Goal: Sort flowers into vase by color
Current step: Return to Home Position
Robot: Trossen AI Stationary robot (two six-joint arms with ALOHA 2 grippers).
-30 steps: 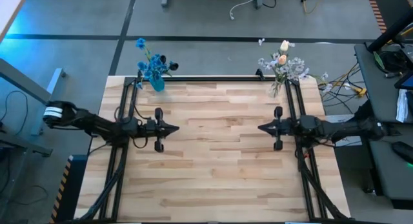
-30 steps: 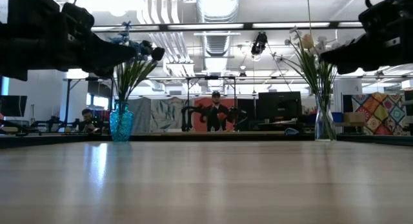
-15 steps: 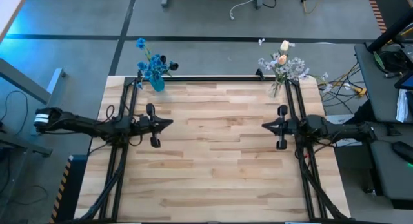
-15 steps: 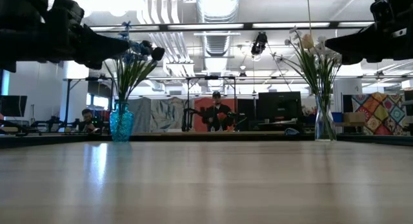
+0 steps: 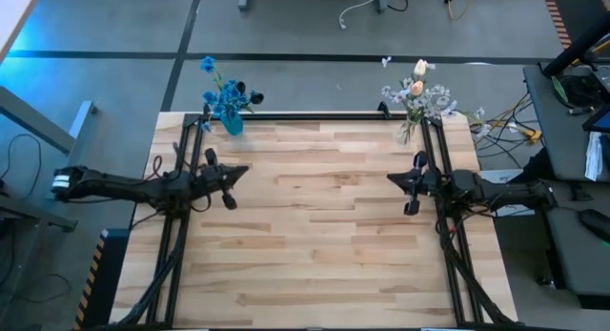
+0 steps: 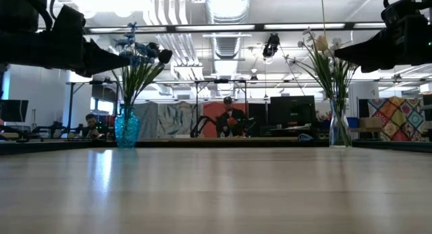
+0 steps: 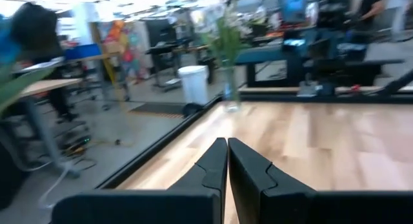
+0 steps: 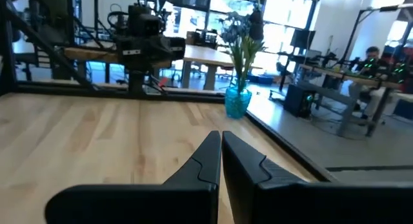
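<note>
A blue glass vase [image 5: 232, 124] stands at the table's far left corner and holds blue blossoms [image 5: 227, 94]; it also shows in the low view [image 6: 126, 127] and the right wrist view [image 8: 237, 102]. A clear vase [image 6: 339, 129] at the far right corner holds white-lilac sprigs and peach tulip buds [image 5: 416, 93], and the left wrist view shows it too [image 7: 230, 95]. My left gripper [image 5: 246, 169] hovers shut above the table's left half. My right gripper [image 5: 391, 177] hovers shut above the right half. Both hold nothing.
Bare wooden tabletop [image 5: 315, 236] lies between the two arms. A black frame rail [image 5: 315, 116] runs along the far edge between the vases. In the room beyond, a person [image 6: 229, 118] stands behind the table and another person [image 6: 90, 123] sits at the left.
My left gripper has drawn back toward the table's left edge and swung its tip toward the far side. My right gripper has pulled back a little toward the right edge and turned its tip toward the far side. Both stayed shut. The vases and flowers have not moved.
</note>
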